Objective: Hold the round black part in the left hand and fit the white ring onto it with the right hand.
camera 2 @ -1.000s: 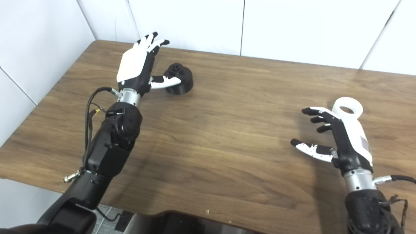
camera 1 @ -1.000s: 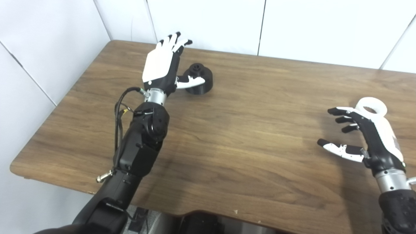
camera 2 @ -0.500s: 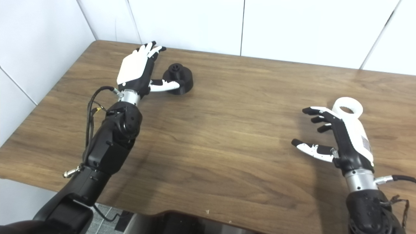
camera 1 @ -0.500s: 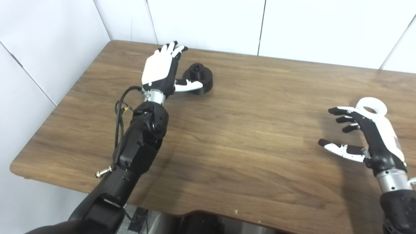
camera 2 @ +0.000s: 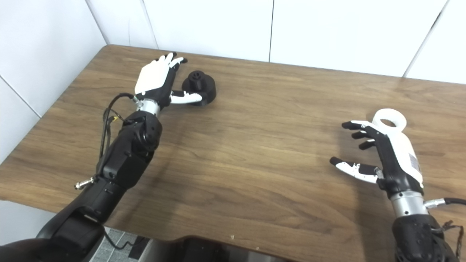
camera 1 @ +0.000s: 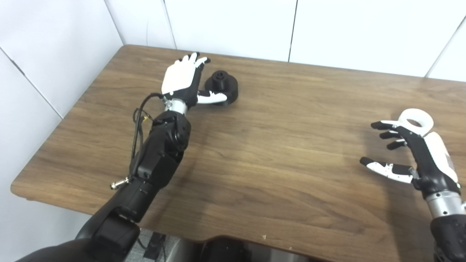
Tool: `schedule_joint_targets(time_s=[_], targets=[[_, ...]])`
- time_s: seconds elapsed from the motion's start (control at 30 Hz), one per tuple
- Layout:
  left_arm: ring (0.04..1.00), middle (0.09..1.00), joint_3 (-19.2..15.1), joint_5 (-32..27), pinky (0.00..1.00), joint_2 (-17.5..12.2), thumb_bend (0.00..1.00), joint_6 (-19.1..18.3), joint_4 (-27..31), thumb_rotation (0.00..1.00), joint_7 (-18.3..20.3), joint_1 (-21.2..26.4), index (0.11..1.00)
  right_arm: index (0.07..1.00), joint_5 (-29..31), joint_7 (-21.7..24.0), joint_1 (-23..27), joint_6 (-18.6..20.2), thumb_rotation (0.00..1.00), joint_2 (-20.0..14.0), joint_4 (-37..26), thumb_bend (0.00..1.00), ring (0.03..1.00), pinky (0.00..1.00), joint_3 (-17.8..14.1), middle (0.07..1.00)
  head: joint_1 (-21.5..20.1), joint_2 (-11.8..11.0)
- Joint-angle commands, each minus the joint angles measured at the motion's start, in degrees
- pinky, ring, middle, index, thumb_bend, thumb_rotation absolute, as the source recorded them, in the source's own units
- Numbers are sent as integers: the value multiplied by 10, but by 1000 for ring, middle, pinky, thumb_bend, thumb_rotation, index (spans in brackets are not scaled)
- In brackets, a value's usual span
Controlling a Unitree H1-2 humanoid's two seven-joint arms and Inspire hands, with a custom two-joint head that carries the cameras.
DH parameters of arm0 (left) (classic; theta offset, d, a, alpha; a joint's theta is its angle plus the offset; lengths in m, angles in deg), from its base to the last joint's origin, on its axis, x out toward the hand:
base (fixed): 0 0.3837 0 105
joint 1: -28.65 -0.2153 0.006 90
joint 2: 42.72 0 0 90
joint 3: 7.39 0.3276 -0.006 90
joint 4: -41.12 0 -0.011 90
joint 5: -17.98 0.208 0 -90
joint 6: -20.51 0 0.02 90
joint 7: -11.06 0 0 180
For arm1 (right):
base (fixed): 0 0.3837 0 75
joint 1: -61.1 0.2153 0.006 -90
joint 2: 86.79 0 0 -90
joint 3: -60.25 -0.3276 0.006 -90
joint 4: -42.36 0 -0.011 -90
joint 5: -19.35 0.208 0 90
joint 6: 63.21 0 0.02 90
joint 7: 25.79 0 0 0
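The round black part (camera 1: 222, 86) sits on the wooden table (camera 1: 276, 145) at the far left. My left hand (camera 1: 184, 80) is open right beside it on its left, with the thumb reaching across the part's front and the fingers stretched out behind it. The white ring (camera 1: 415, 121) lies flat on the table at the right. My right hand (camera 1: 411, 153) is open and empty just in front of the ring, its back partly covering the ring's near edge.
White wall panels (camera 1: 233, 25) stand behind and to the left of the table. The table's front edge (camera 1: 233, 240) runs along the bottom of the view.
My left hand has lowered and moved closer to the black part, the thumb now against its front. My right hand has drifted slightly to the right.
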Motion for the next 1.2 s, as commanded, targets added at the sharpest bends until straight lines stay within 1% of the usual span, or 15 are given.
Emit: schedule_joint_targets(time_s=[0.0,0.1,0.37,0.53,0.7,0.83,0.97,1.1,1.17], targets=[[1000,1000,0,9,1000,-19,1000,10,-4,557,-26,37,867,721,-1,-16,12,-18,155,-5,-16,676,709,586,-9,767,0,1],[1000,1000,3,6,1000,-17,1000,11,-21,544,-32,41,864,721,-1,-17,10,-19,156,-5,-15,676,709,589,-9,766,-2,2],[1000,1000,16,1,1000,-17,1000,7,-64,589,-31,56,866,719,4,-15,5,-20,153,-5,-20,677,707,588,-13,762,-5,6],[1000,1000,21,-5,1000,-15,1000,8,-85,586,-32,65,858,717,9,-12,2,-16,141,-4,-26,675,706,586,-16,763,-7,8],[1000,1000,25,-10,1000,-11,1000,10,-101,546,-37,72,831,719,10,-9,0,-13,141,-4,-31,673,704,583,-18,764,-10,9],[1000,1000,27,-18,1000,-8,1000,15,-114,511,-41,76,779,718,9,-6,-2,-7,135,-4,-37,667,707,583,-19,766,-13,10],[1000,1000,24,-39,1000,-3,981,29,-121,456,-53,76,727,714,9,-9,-3,-13,118,-7,-37,667,700,577,-20,762,-14,11],[1000,1000,18,-63,1000,2,961,51,-126,396,-72,76,684,715,8,-5,-7,-4,127,-5,-43,665,703,577,-21,764,-15,12],[1000,1000,16,-73,1000,4,938,62,-127,346,-80,75,656,716,10,-3,-7,0,125,-4,-47,663,708,580,-22,766,-15,12]])
